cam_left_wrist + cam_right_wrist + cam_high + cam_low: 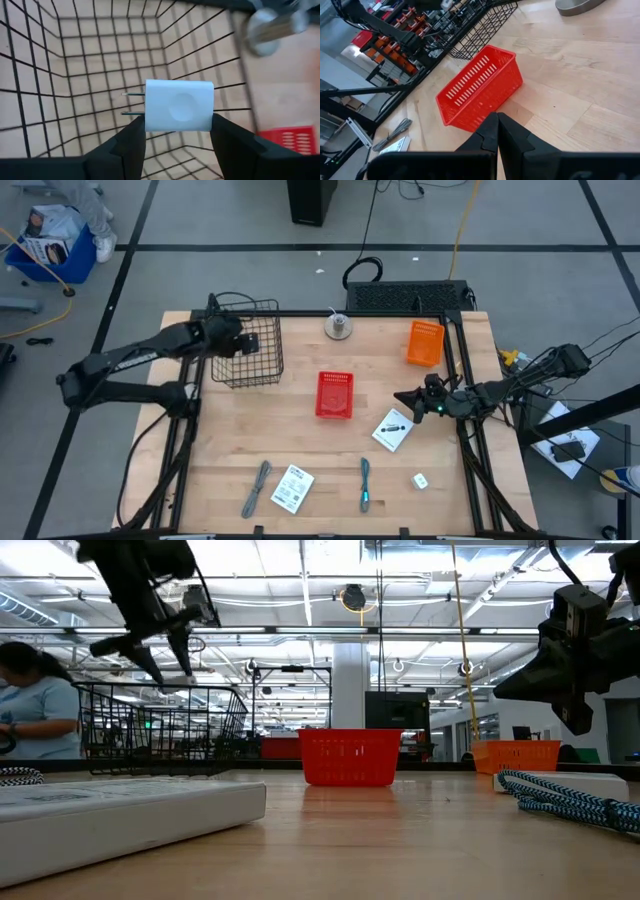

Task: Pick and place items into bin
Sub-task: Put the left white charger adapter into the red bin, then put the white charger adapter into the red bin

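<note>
Gripping a white plug block (179, 106) above the wire basket (75, 75), the left tool (177, 132) holds it with prongs pointing sideways across its fingers. The right tool (497, 131) hovers clenched beside the red bin (479, 87).

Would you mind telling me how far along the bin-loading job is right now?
Nothing visibly sits in the wire basket yet. In hand: the left gripper holds a white charger block over it. Left on the table: two packets, two bundled cables, one white block. The right gripper is shut, empty.

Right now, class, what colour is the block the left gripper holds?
White block, in the left gripper; clearest in the left wrist view.
</note>
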You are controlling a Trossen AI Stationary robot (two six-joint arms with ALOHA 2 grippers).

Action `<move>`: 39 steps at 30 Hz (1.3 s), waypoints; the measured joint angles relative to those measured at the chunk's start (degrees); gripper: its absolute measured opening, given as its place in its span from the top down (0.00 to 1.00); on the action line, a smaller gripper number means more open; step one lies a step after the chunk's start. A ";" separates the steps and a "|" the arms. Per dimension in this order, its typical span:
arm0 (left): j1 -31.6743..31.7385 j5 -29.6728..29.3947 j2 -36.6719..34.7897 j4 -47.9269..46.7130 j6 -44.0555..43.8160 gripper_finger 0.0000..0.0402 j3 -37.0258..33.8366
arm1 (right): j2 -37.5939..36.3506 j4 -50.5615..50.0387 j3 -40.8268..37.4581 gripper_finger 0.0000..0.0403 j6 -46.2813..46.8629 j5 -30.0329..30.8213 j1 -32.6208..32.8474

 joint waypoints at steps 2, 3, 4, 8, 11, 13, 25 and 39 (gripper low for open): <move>2.75 2.98 2.57 0.05 2.22 0.51 0.00 | 0.00 0.00 0.02 1.00 -0.01 -0.05 0.00; 4.00 4.32 3.98 0.06 3.63 0.50 0.00 | 0.01 0.00 0.01 1.00 0.00 -0.05 0.00; 5.15 5.39 5.43 0.05 5.06 0.49 0.00 | 0.00 0.00 0.00 1.00 0.01 -0.06 0.00; 8.63 7.79 11.11 0.16 9.23 0.46 0.00 | 0.00 0.00 0.02 1.00 0.01 -0.13 0.00; 9.70 8.42 15.25 0.19 11.91 0.47 0.00 | 0.01 0.00 0.00 1.00 0.01 -0.14 0.00; 9.95 8.49 17.68 0.26 12.98 0.49 0.00 | 0.00 0.00 0.00 1.00 0.01 -0.14 0.00; 10.83 10.59 25.64 1.54 16.46 0.42 0.00 | 0.01 0.07 0.02 1.00 0.44 -0.16 0.00; 10.67 20.39 24.40 3.77 10.74 0.41 0.07 | 0.01 0.21 0.01 1.00 0.01 -0.23 0.01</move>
